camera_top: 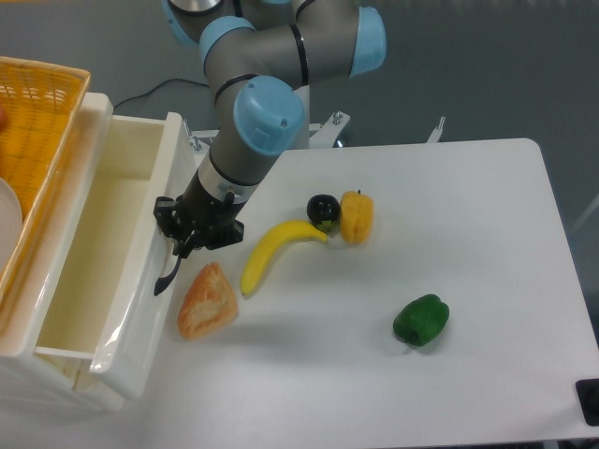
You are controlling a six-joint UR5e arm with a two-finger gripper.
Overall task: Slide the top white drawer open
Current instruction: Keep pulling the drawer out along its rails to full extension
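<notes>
The top white drawer (pixel 103 234) stands pulled out to the right from the cabinet at the left, its empty cream inside showing. Its curved black handle (pixel 168 277) sits on the front panel. My gripper (pixel 180 245) is at the upper end of that handle, shut on it, with the grey and blue arm rising behind. The drawer's front panel reaches close to the bread on the table.
A yellow wicker basket (pixel 33 140) sits on top of the cabinet. On the table lie a bread piece (pixel 206 301), a banana (pixel 271 251), a black round fruit (pixel 323 209), a yellow pepper (pixel 357 216) and a green pepper (pixel 421 320).
</notes>
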